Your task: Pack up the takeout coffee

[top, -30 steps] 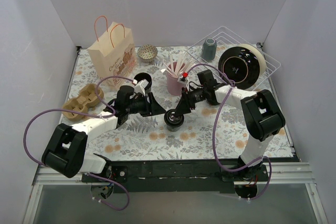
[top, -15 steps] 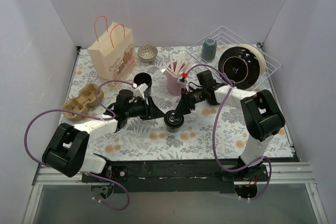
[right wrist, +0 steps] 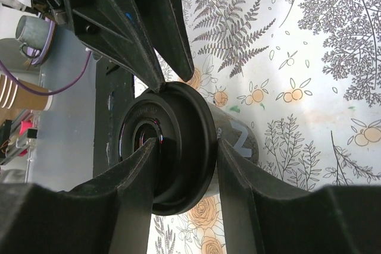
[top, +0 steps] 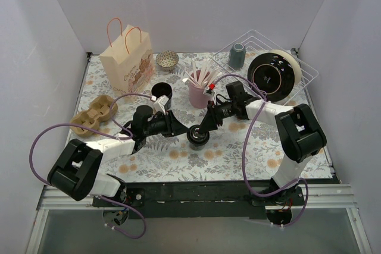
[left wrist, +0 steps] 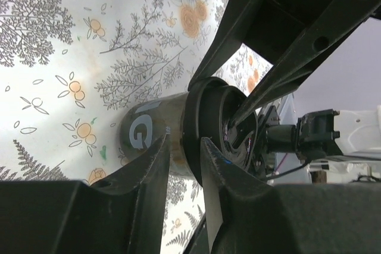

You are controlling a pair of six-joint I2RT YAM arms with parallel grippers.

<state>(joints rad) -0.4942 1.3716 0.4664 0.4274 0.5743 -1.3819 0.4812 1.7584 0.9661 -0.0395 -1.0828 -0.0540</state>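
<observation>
Bag: I see a paper bag [top: 127, 63] standing at the back left, well apart from the coffee.
Carrier: a cardboard cup carrier [top: 94, 115] lies at the left edge, beside my left arm.
Bowl: a small patterned bowl [top: 168, 59] sits at the back, just beside the bag.
Lidless cup: a lidless black cup [top: 161, 93] stands just behind the left arm's wrist, near the coffee.
Pink cup: a pink cup [top: 199, 94] full of sticks stands just behind the right arm's wrist.
Rack: a wire rack [top: 300, 63] at the back right holds a grey-blue tumbler [top: 237, 56] and a leaning black plate [top: 271, 75].
In the way: my two arms crowd the coffee, one from each side.
Coffee: the takeout coffee [top: 197, 137] is near the middle of the floral surface [top: 250, 147], between the two arms.
Right fingers: the right fingers [right wrist: 140, 182] sit one on each side of the lid [right wrist: 181, 117], pressed against its rim. I read them as clamped on the coffee.
Left fingers: the left fingers [left wrist: 149, 171] come in from the opposite side. Their tips straddle the lid's edge with a narrow gap between them. I cannot tell whether they are gripping it.
</observation>
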